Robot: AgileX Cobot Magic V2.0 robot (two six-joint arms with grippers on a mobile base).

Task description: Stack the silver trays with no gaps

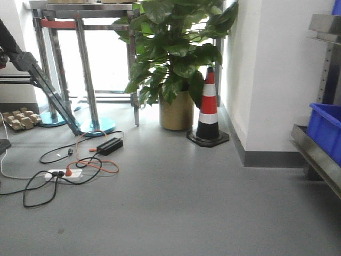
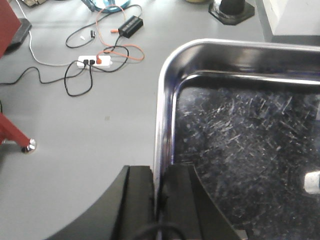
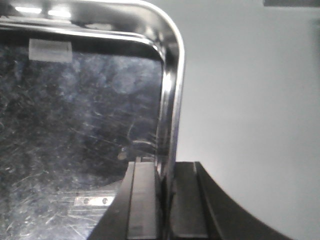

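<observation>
Steel is filling both wrist views: my left fingers [image 2: 139, 200] are clamping the left rim of the silver tray [image 2: 240, 140], my right fingers [image 3: 187, 200] its right rim, above the grey floor [image 1: 176, 202]. Cables [image 2: 67, 82] and a power strip [image 2: 92, 61] are lying far left; only the front view is showing the potted plant [image 1: 176, 48] and the blue bin [image 1: 325, 128] at right.

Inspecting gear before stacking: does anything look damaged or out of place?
The shiny rectangular stainless-steel tray has a heavily scratched base in both wrist views; its visible rim looks undented. Left gripper and right gripper pinch its rim. Black and orange cables sprawl loose around a white power strip on the floor.
</observation>
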